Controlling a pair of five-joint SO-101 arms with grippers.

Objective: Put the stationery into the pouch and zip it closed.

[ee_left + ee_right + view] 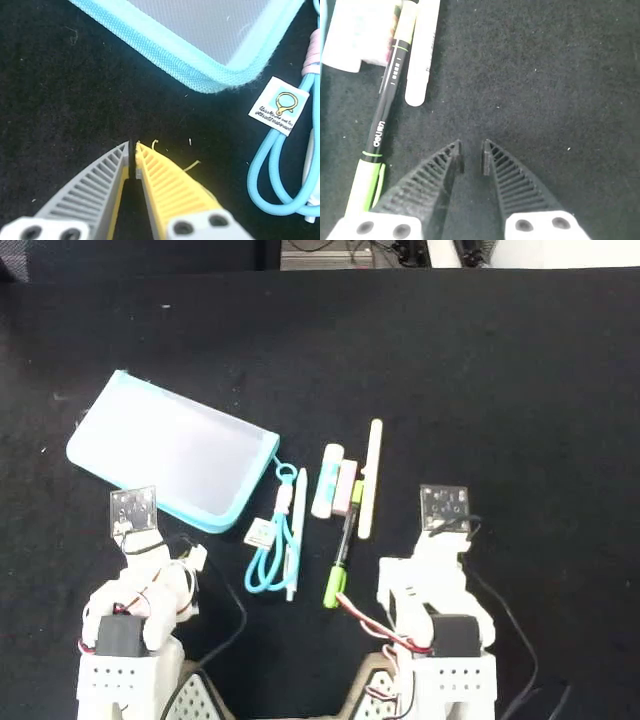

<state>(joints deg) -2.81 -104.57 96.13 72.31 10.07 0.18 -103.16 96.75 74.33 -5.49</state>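
A light blue pouch with a translucent white face lies flat at the left, and its corner is just ahead of my left gripper, which is shut on nothing. The stationery lies in a row at the middle: a blue strap with a tag, a white pen, two small eraser-like blocks, a cream stick and a green-and-black pen. My right gripper hovers over bare cloth beside the green pen, open by a narrow gap and holding nothing.
Black cloth covers the whole table. Both arm bases stand at the near edge. Open room lies to the right of the stationery and behind it. Cables and equipment sit beyond the far edge.
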